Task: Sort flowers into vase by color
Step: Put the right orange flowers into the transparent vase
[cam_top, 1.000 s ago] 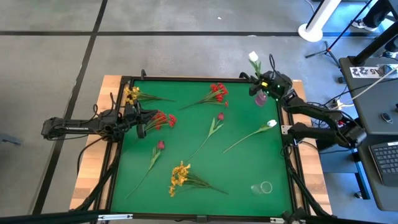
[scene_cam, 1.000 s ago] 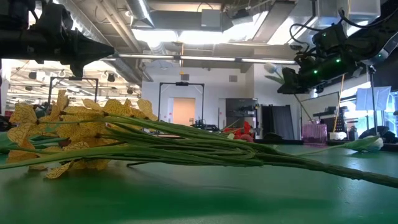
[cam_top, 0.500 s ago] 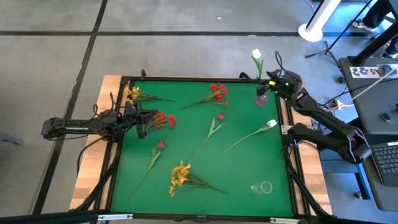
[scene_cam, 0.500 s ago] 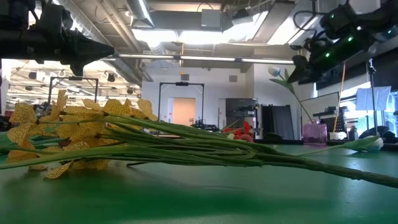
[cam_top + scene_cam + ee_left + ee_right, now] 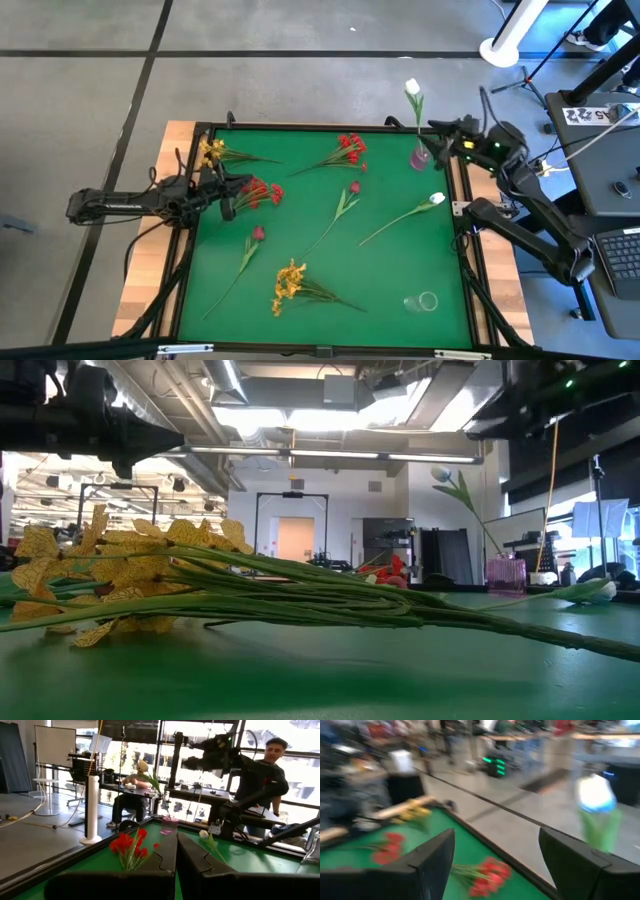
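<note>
On green table (image 5: 400, 270), scattered flowers (image 5: 290, 283)

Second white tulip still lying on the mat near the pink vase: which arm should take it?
Right. The right gripper, jaws open and empty, hangs beside the pink vase, with the lying white tulip just below it in the high view. The left gripper sits across the mat by a red cluster.

grey tiled floor (image 5: 300, 90), bright windows (image 5: 135, 760)
</note>
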You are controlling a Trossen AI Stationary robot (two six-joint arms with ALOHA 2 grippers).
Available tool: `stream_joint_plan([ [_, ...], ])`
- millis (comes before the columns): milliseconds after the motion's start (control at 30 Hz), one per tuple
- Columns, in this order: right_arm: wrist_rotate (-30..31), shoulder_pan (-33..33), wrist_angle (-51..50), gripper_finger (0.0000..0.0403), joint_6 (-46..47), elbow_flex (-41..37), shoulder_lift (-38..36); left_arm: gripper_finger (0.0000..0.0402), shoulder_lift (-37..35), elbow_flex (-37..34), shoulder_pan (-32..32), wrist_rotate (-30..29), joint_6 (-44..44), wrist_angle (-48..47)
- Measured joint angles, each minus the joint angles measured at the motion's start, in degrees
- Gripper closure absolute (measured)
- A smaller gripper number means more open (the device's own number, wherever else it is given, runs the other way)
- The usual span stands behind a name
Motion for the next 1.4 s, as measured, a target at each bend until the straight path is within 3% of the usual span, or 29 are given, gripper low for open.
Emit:
stream_joint_plan([
  [167,-6.85,0.0,-0.22,0.0117,3.28,0.53,-3.48,0.0401,1.68,0.0,0.0,2.68,0.02,0.75],
  [333,-8.14,0.0,-0.22,0.0117,4.49,0.53,-4.65,0.0401,6.6,2.27,0.0,5.18,2.11,2.91],
  [500,-9.21,0.0,0.55,0.0117,5.02,0.53,-4.54,0.0401,16.09,9.05,0.0,5.2,5.97,2.7],
  [667,-14.6,0.0,9.65,0.0117,11.7,1.43,-4.49,0.0401,27.4,16.92,0.0,3.06,10.97,2.58],
  [800,-16.79,0.02,6.27,0.0117,11.98,6.62,-4.36,0.0399,34.75,22.5,0.02,-0.21,11.83,1.91],
  [900,-16.8,0.02,-0.56,0.0117,10.59,10.2,-4.32,0.0378,39.36,28.15,0.64,0.59,9.23,-5.18],
  [1100,-16.42,0.0,-10.62,0.0117,6.34,14.93,-4.32,0.0295,47.18,36.8,1.8,-0.27,8.73,-15.0],
  [1233,-15.02,0.0,-12.98,0.0117,3.64,15.46,-4.12,0.0252,49.24,42.11,5.16,-0.51,0.1,-26.04],
  [1400,-12.88,0.0,-14.18,0.0117,1.65,15.46,-1.71,0.0234,49.55,44.81,11.62,-0.89,-9.2,-38.54],
])
